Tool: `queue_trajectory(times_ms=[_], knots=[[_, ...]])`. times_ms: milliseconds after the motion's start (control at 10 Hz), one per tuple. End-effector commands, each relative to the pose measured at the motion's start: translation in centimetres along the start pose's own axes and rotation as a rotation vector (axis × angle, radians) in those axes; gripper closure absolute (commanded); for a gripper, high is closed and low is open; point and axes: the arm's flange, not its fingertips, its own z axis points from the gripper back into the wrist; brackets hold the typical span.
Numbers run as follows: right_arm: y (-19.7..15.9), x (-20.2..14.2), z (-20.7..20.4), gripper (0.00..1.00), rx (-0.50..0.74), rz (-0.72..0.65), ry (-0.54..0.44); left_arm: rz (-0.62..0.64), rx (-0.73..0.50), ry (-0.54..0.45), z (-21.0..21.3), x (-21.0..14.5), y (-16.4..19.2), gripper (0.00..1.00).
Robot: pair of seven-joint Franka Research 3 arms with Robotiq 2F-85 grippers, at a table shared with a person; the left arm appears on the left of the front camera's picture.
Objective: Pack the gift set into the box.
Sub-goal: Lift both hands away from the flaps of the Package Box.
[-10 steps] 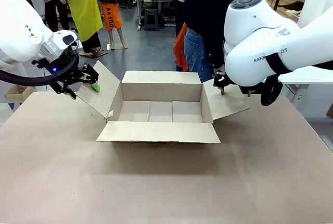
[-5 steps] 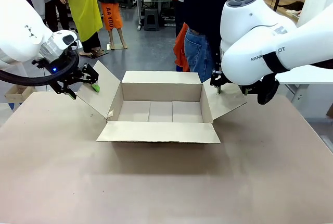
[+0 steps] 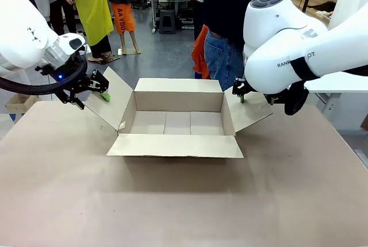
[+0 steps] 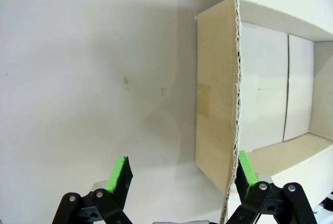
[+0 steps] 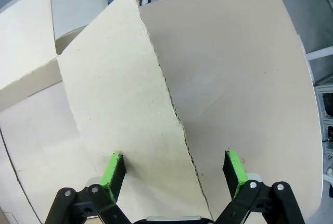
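Brown corrugated cardboard box (image 3: 178,102), one of it, sits open in the middle of the tan table (image 3: 184,207), nearer the far side. We count four top flaps, all folded outward. Two seams split its floor into three panels.

Two white robot arms come in. The right arm (image 3: 299,46) has the only writing we can read on the rig, "RANK" and "OT", and a black band cuts off the letters in between. One person in a dark top and blue jeans (image 3: 221,57) stands at the far edge, partly hidden behind that arm.

The left flap (image 3: 112,104) and right flap (image 3: 250,112) slant up and out. The near flap (image 3: 175,145) lies almost flat and the far flap (image 3: 178,84) tips back.

The left gripper (image 3: 99,88) is at the left flap's outer edge, fingers wide apart. In its wrist view the flap's ragged edge runs between the two green pads, right up by one of them; we can't tell if it touches. The right gripper (image 3: 241,93) is at the right flap's top edge, fingers spread too, one pad over each face of the flap. Most of it is hidden behind the arm in the front view.
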Motion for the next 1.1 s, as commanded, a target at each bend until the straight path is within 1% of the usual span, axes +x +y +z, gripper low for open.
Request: queue_trajectory(times_ms=[0,1000], knots=[[-0.01,0.26,0.34,0.00,-0.011,0.004,-0.004,0.013,0.012,-0.002,0.21,-0.10,-0.09,0.00],[-0.01,0.26,0.34,0.00,-0.011,0.004,-0.004,0.013,0.012,-0.002,0.21,-0.10,-0.09,0.00]])
